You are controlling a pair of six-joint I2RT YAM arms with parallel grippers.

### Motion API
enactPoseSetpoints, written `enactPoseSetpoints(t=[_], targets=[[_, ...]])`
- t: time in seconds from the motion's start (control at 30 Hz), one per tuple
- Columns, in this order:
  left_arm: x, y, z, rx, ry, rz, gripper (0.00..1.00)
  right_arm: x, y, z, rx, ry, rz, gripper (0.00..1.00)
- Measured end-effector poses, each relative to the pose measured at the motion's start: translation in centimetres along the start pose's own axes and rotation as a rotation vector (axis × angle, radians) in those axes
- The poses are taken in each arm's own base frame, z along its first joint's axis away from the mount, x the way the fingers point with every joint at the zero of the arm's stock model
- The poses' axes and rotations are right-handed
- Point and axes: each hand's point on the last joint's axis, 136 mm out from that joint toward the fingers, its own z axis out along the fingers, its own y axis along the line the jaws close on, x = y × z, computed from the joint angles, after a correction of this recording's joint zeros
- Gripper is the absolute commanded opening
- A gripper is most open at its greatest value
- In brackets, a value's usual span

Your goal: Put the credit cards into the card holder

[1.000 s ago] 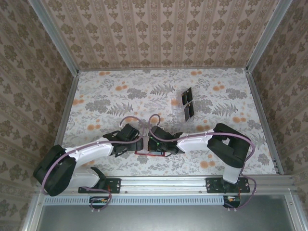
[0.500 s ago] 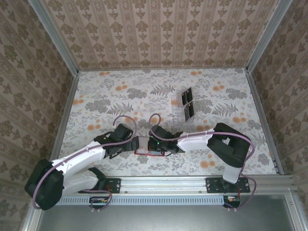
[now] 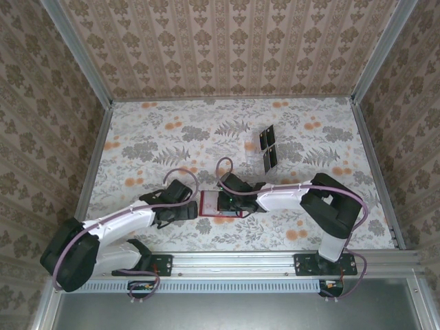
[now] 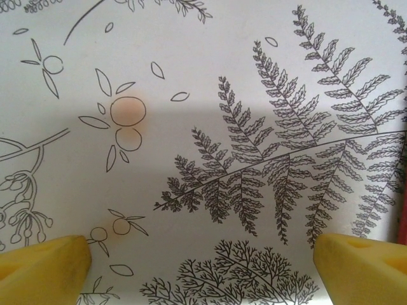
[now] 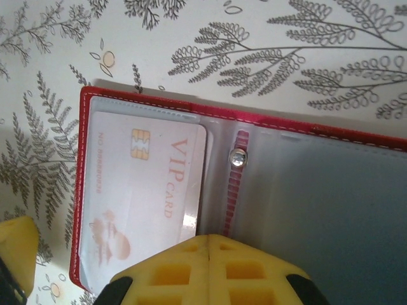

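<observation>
Right gripper (image 5: 210, 257) is clamped tight, yellow fingertips (image 5: 172, 273) pressed flush together with the card holder's thin plastic pinched between them near its centre strip, drawing the holder to the right. The holder lies spread open and flat on the table (image 3: 137, 137), red border round clear pockets, its snap (image 5: 237, 157) on the centre strip just above the fingertips. In the left pocket sits a pale VIP card (image 5: 143, 190), chip towards the top, fully under the plastic; the right pocket looks grey and cloudy, and I can't tell what's in it. From above, the right gripper (image 3: 230, 203) is on the holder (image 3: 213, 207), which lies near the front edge, between the two arms. Over to the left gripper (image 4: 203, 267): jaws spread wide, one yellow pad (image 4: 41, 264) in each bottom corner of its wrist view, bare fern-print cloth between them, gripping nothing. A sliver of red at the right border of that view is the holder's edge (image 4: 403, 216). From overhead, the left gripper (image 3: 191, 210) is low over the table just left of the holder, apart from it. Further back and to the right, well away from both grippers, the dark cards (image 3: 268, 148) are grouped at a clear rack (image 3: 250, 145); too small to tell how they sit in it.
</observation>
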Motion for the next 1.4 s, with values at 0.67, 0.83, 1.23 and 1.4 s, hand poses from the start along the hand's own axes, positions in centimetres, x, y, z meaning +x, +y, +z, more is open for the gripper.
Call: enactPoseSetpoints(t=[0.67, 0.83, 1.23, 1.4], targets=[[0.0, -0.5, 0.0, -0.025, 0.000, 0.034, 1.00, -0.5, 0.6, -3.0, -0.003, -0.029, -0.024, 0.00], [0.0, -0.5, 0.2, -0.035, 0.004, 0.041, 1.00, 0.7, -0.3, -1.5, 0.035, 0.009, -0.026, 0.00], [0.1, -0.7, 0.4, -0.062, 0.018, 0.056, 1.00, 1.4, 0.9, 0.1, 0.010, 0.021, -0.025, 0.00], [0.2, -0.8, 0.5, -0.071, 0.014, 0.062, 1.00, 1.6, 1.5, 0.2, 0.000, 0.027, -0.034, 0.00]])
